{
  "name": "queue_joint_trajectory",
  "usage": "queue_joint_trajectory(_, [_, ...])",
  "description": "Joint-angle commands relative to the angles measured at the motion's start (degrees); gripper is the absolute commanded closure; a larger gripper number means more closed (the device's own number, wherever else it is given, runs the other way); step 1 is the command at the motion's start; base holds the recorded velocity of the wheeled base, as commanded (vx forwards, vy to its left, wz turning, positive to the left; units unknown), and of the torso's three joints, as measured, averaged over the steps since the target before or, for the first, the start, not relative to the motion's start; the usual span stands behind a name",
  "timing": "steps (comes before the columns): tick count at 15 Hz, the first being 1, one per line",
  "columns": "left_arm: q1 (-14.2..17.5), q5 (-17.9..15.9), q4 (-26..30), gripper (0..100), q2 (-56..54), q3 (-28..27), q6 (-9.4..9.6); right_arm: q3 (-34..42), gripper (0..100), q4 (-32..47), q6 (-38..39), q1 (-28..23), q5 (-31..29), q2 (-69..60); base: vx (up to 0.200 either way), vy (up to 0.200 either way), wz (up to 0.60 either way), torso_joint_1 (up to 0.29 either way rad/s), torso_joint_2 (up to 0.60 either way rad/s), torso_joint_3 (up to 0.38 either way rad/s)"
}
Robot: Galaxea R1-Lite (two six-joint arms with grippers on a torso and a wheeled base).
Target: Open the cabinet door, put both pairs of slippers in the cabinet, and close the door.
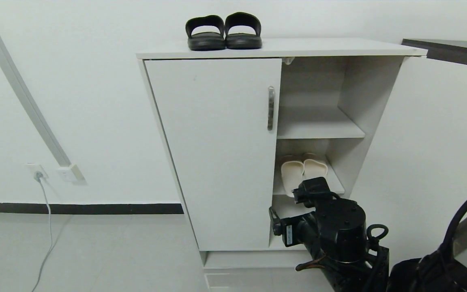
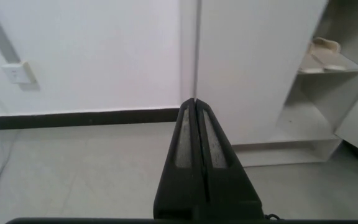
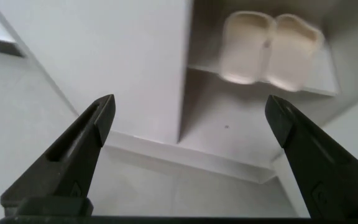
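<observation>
Once counted, two pairs of slippers: black pair on the cabinet top at its front edge, cream pair inside on the lower shelf, overhanging its lip. Two doors: left door closed, right door swung wide. Two grippers: right gripper low before the open bay, jaws wide, holding nothing; left gripper over the floor beside the cabinet, jaws pressed together
</observation>
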Motion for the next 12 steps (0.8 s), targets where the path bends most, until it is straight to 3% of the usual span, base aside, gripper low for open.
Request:
queue_joint_trajectory(1, [0.0,0.0,0.0,100,0.1,0.0,-0.01,0.0,0,0.0,0.0,0.0,0.0,0.2,0.000,0.200,0.00,0.002,0.00,0.002])
queue_joint_trajectory(6, [0.0,0.1,0.0,100,0.1,0.0,-0.10,0.3,0,0.0,0.0,0.0,-0.1,0.2,0.000,0.200,0.00,0.002,0.00,0.002])
queue_joint_trajectory(12, [0.0,0.3,0.0,100,0.1,0.0,-0.10,0.9,0,-0.6,0.0,0.0,-0.1,-0.2,0.000,0.000,0.00,0.000,0.00,0.000])
